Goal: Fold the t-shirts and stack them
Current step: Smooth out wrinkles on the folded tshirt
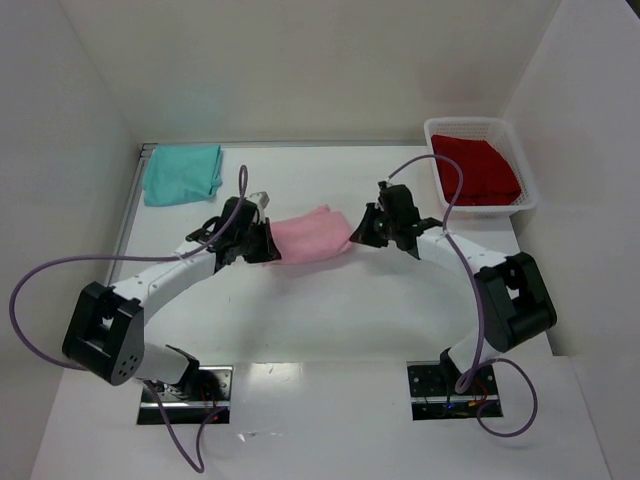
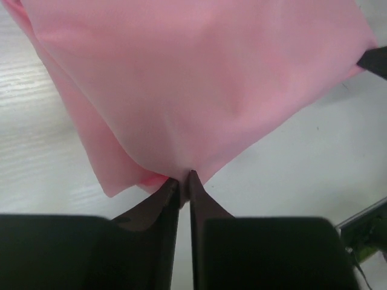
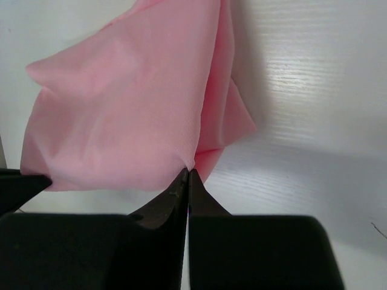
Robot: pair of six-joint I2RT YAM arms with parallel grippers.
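One pink shirt [image 1: 312,236] hangs between the two grippers, already folded into a small bundle of several layers. It is lifted a little above the table [image 1: 330,310] and sags in the middle.

The left gripper [image 1: 268,243] has its jaws pressed together on one edge of the cloth. In its wrist view the pink cloth comes out right at the fingertips and spreads forward from them. The right gripper [image 1: 362,232] is closed in the same way on the opposite edge, and the cloth fans out ahead of its fingertips and to their left. The two grippers face each other with only the bundle between them.

A teal shirt [image 1: 182,172] lies folded on the table, far behind the left gripper and to its outer side. A red shirt [image 1: 478,168] lies in a white basket [image 1: 465,123], behind the right gripper and to its outer side.

I judge that the step in hand is the last part of folding the pink shirt: the bundle is carried in the air by both arms. The next move, I think, calls for both arms to go down together, at the same height, so that the layers land flat and do not slide apart. The jaws should open only once the cloth rests, and after that the bundle probably stays there on the bare table.
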